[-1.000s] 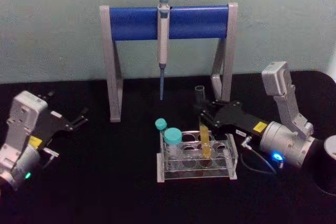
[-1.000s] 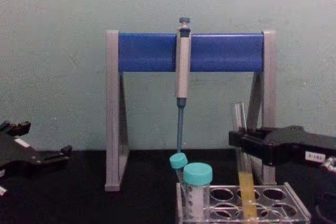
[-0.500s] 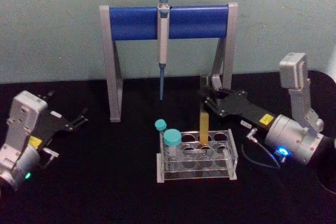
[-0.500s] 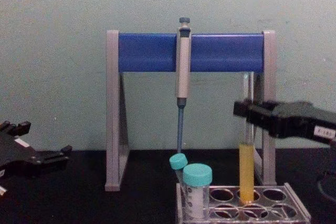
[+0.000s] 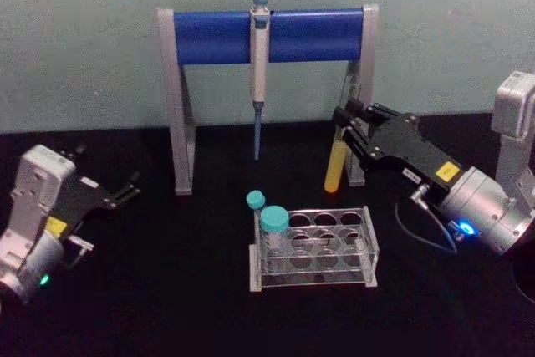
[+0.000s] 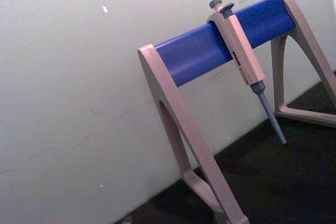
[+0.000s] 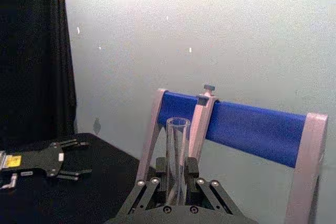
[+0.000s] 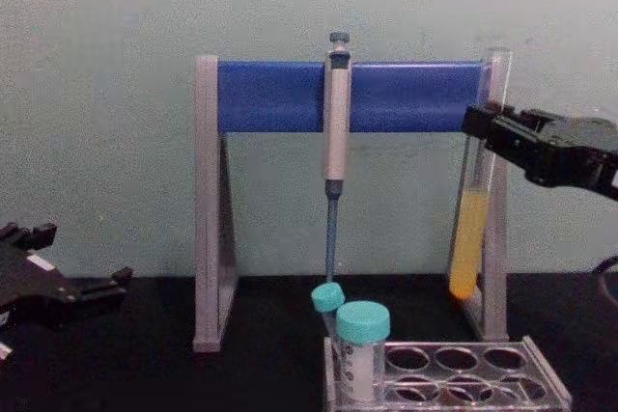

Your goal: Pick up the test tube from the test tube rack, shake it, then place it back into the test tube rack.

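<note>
Up above the test tube rack (image 5: 313, 271), clear of its holes, the right pincer (image 5: 344, 119) is pinching the test tube (image 5: 336, 169) near its top, yellow liquid hanging below. Left pincer (image 5: 125, 188) sits spread, low at the counter's (image 5: 167, 298) left.

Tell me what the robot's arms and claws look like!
The left gripper and the right gripper are both flat and black with two thin fingers, on chunky silver-grey wrists. Each has a small yellow sticker. A green light glows on the left wrist and a blue light on the right. A thin cable loops beside the right wrist.
</note>
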